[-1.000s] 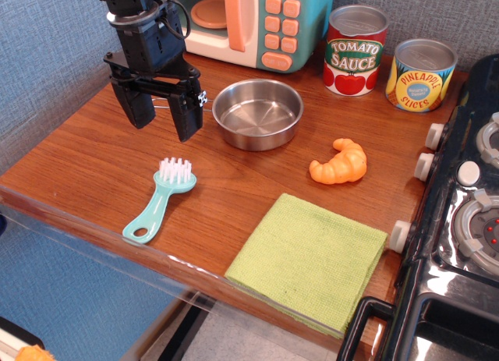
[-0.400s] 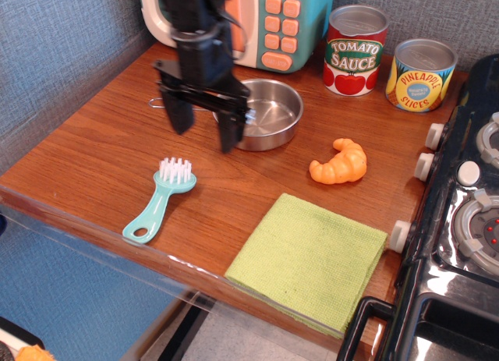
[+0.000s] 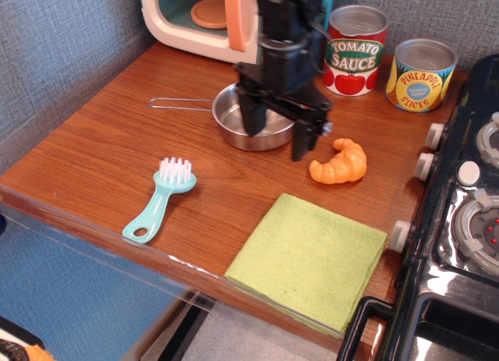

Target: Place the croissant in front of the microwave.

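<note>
The orange toy croissant (image 3: 340, 162) lies on the wooden counter, right of the steel pan (image 3: 243, 122). The teal and cream microwave (image 3: 204, 19) stands at the back, its door closed and an orange plate inside. My gripper (image 3: 278, 141) is open, jaws pointing down, hovering over the pan's right side. Its right finger is just left of the croissant and apart from it. The arm hides the microwave's button panel.
A teal brush (image 3: 160, 199) lies at the front left. A green cloth (image 3: 307, 259) lies at the front. A tomato sauce can (image 3: 355, 51) and a pineapple can (image 3: 421, 75) stand at the back right. A black stove (image 3: 463, 221) borders the right.
My gripper has moved to the right, from the counter's left side across the pan toward the croissant. It stays open. The croissant has not moved.
</note>
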Robot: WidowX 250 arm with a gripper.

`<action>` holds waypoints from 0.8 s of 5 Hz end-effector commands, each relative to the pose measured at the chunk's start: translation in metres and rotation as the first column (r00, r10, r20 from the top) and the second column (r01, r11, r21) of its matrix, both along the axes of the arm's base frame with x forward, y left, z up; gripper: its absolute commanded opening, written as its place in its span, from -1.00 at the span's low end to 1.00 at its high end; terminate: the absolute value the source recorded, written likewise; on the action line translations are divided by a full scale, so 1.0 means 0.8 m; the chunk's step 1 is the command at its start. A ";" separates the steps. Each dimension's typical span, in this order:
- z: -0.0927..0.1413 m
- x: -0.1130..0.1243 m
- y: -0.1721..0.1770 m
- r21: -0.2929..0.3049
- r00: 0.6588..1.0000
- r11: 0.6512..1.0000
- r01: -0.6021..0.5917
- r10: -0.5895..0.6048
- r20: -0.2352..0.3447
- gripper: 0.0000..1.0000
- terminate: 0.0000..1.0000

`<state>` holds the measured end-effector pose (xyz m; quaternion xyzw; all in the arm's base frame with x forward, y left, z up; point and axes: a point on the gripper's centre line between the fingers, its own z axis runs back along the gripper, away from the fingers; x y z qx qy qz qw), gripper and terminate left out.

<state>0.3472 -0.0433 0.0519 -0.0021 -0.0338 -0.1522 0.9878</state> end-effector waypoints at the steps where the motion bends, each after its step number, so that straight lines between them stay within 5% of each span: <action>1: 0.015 0.036 -0.049 -0.016 0.995 0.998 0.065 -0.063 0.071 1.00 -1.00; 4: -0.021 0.031 -0.055 -0.034 1.000 0.999 0.026 -0.026 -0.001 1.00 -1.00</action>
